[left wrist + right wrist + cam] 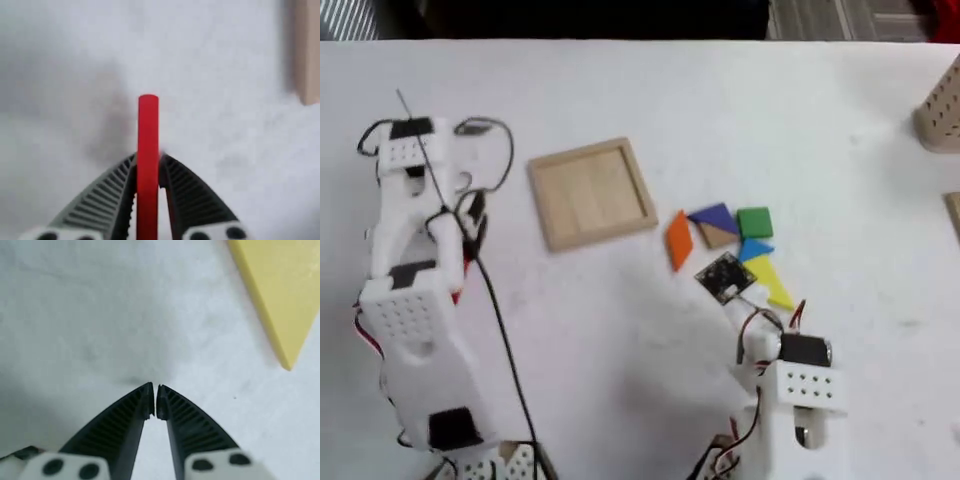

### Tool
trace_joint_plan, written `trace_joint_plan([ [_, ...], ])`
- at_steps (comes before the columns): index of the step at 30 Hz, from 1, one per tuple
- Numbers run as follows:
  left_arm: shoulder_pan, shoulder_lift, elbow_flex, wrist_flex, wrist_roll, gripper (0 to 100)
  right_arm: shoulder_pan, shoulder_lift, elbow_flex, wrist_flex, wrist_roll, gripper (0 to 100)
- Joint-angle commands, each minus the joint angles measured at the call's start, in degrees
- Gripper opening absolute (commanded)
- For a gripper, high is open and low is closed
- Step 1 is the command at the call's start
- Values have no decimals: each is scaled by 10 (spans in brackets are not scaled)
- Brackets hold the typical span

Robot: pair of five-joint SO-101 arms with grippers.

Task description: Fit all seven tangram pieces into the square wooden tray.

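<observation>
No lettering, number or sign can be read; the wooden tray (592, 193) and tangram pieces (717, 218) show none legible.

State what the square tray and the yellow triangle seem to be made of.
Tray: pale unpainted wood, likely; faint grain lines show. Yellow triangle: probably painted wood or plastic; flat, even matt colour hides any grain.

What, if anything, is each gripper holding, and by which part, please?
The left gripper clamps a red piece across its flat faces; the right gripper holds nothing.

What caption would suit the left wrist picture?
Left gripper shut on a red piece, the wooden tray close by.
</observation>
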Motion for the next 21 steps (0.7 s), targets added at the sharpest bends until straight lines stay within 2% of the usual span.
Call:
trace_joint_plan([
  [1,58,-14,-74,8,92,21,0,-7,-3,5,0,19],
  [9,134,-10,-171,4,257,22,0,-7,-3,4,0,19],
  [14,189,-7,-238,-1,302,22,0,-7,-3,4,0,19],
  [21,245,2,-246,-80,453,23,7,-7,-3,4,0,19],
])
